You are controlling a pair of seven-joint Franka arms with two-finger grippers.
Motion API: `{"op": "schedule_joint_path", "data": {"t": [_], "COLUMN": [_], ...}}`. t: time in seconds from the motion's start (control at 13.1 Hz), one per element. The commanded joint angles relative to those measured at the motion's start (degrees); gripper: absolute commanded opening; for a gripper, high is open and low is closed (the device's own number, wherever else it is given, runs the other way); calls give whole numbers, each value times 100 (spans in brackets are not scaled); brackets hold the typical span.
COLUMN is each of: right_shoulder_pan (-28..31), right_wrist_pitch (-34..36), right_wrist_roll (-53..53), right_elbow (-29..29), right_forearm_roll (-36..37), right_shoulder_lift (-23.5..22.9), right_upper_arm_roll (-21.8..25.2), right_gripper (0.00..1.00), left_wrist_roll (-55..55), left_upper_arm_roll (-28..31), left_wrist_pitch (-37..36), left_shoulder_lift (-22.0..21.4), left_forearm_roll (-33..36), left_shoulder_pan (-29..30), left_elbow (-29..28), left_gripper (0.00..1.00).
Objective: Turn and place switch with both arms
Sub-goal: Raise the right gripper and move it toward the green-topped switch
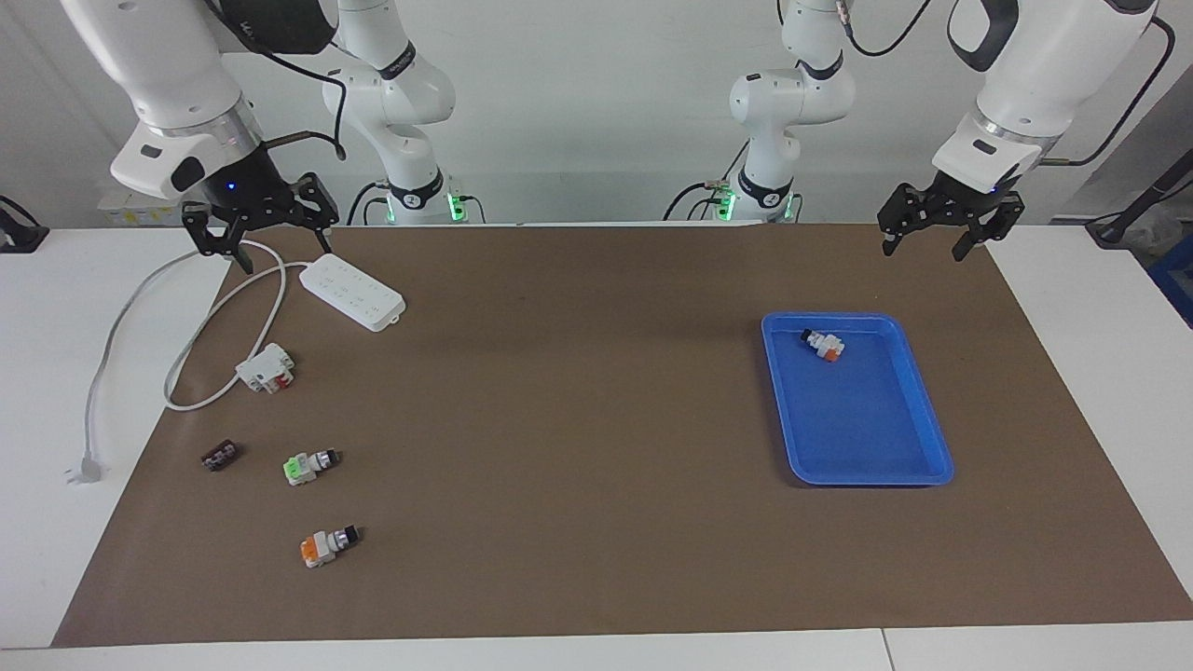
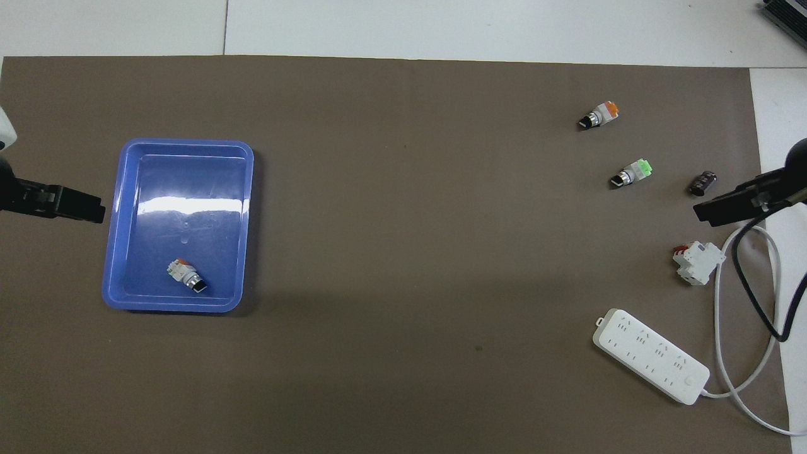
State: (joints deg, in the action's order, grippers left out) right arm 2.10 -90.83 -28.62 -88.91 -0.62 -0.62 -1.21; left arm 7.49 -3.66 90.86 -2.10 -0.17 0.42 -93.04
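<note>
Facing view: green switch (image 1: 309, 465) untouched on mat, far from blue tray (image 1: 932, 438). I see right gripper (image 1: 258, 233) and left gripper (image 1: 949, 227) both spread, empty, raised. Everything's left to do.

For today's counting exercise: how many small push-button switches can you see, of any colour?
3. An orange-ended switch lies in the blue tray. The green-ended switch and another orange-ended one lie on the mat toward the right arm's end.

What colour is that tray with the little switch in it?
Blue. The tray shows best in the overhead view.
</note>
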Motion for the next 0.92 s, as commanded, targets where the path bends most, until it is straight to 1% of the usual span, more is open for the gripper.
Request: {"op": "schedule_joint_path", "data": {"t": [0.0,0.15,0.31,0.54,0.61,0.69,0.77,0.84], "right_shoulder_pan": [158,246,518,554,572,650,729,887], "right_wrist_pitch": [-321,-357,-366,-602,-620,-621,-612,-603], "right_wrist_roll": [-1369,-2581,-3786,-5342,-5904,-6458,-6829,-7067], "right_elbow": [-214,-127,153,260,330,531,620,656], "right_forearm_roll": [62,44,-61,-43,-70,-70,-157,-471], "right_shoulder_lift": [19,-226,-577,-868,-1035,-1236,-1386,-1527], "right_upper_arm_roll": [-72,-72,-63,-72,-72,-98,-116,-116], "right_gripper": [100,100,100,100,100,100,100,100], "left_wrist_roll": [-28,-28,-28,-28,-28,-28,-28,-28], "left_upper_arm_roll": [-12,-4,-4,-4,-4,-4,-4,-12], "left_wrist_pitch": [37,28,37,37,37,37,37,37], "left_shoulder_lift": [-142,-142,-142,-142,-142,-142,-142,-142], "left_forearm_roll": [-36,-36,-36,-36,-36,-36,-36,-36], "left_shoulder_pan": [28,28,28,28,28,28,19,28], "left_elbow": [-153,-153,-153,-162,-153,-162,-153,-162], "left_gripper": [100,100,100,100,100,100,100,100]}}
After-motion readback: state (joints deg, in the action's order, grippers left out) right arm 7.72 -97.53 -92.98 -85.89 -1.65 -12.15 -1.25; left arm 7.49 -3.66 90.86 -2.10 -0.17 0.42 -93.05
